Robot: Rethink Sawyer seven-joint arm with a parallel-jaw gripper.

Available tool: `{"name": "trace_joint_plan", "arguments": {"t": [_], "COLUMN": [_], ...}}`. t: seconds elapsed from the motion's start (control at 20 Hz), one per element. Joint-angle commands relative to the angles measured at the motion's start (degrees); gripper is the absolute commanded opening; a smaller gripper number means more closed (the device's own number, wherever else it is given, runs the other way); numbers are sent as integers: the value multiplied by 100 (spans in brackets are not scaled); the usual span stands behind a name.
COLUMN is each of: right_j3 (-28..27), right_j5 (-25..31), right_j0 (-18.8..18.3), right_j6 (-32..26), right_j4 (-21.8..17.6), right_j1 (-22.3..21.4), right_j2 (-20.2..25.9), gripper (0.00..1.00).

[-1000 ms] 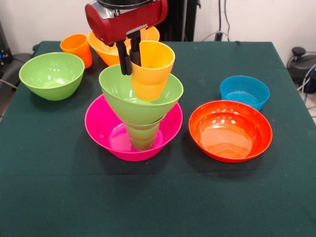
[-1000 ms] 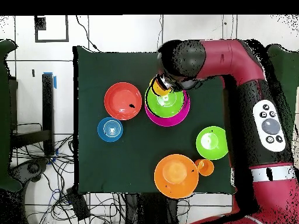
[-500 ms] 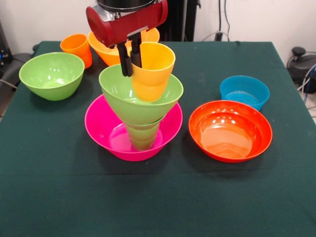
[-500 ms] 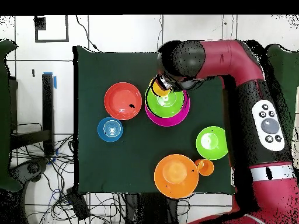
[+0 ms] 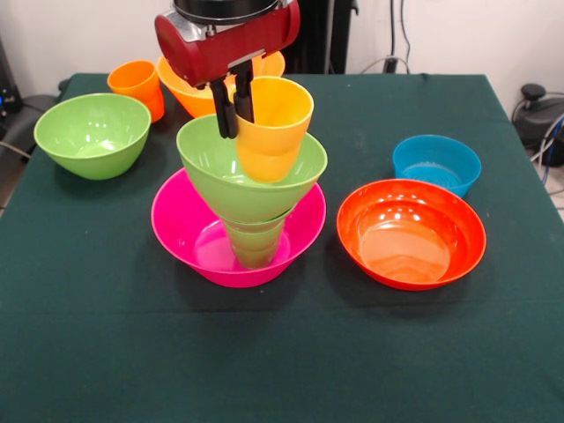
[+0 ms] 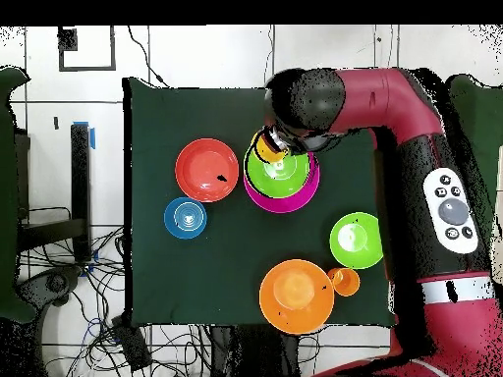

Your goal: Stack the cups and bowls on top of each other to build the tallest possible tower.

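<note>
My gripper [image 5: 231, 110] is shut on the left wall of the yellow-orange cup [image 5: 273, 123], one finger inside the rim and one outside. The cup hangs slightly tilted, its lower part dipping into a light green bowl [image 5: 220, 167]. I cannot tell whether it touches the bowl's floor. That bowl tops the tower: it rests on a green cup [image 5: 254, 242] standing in the big pink bowl [image 5: 189, 233]. From overhead the yellow-orange cup [image 6: 267, 147] sits at the upper rim of the light green bowl [image 6: 283, 169], over the pink bowl [image 6: 285, 203], and the arm hides the gripper.
Loose on the dark green cloth are a red-orange bowl [image 5: 410, 231], a blue bowl [image 5: 436, 163], a second light green bowl [image 5: 92, 132], an orange cup [image 5: 137, 85] and an orange bowl [image 5: 185, 86] behind the gripper.
The gripper and the yellow-orange cup have sunk a little and shifted slightly right in the front view. Everything else is still.
</note>
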Motion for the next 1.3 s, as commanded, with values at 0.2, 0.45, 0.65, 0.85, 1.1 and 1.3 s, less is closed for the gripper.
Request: {"name": "trace_joint_plan", "arguments": {"t": [0.2,0.45,0.65,0.85,1.1,1.3], "right_j3": [-61,-39,-166,-211,-390,-476], "right_j5": [6,-74,15,-16,90,110], "right_j0": [135,98,164,155,186,199], "right_j6": [-628,-650,-618,-687,-813,-876], "right_j4": [-234,-227,-264,-350,-408,-418], "right_j1": [445,477,530,509,539,587], "right_j2": [-262,-244,-272,-291,-284,-263], "gripper": [0,0,0,0,0,0]}}
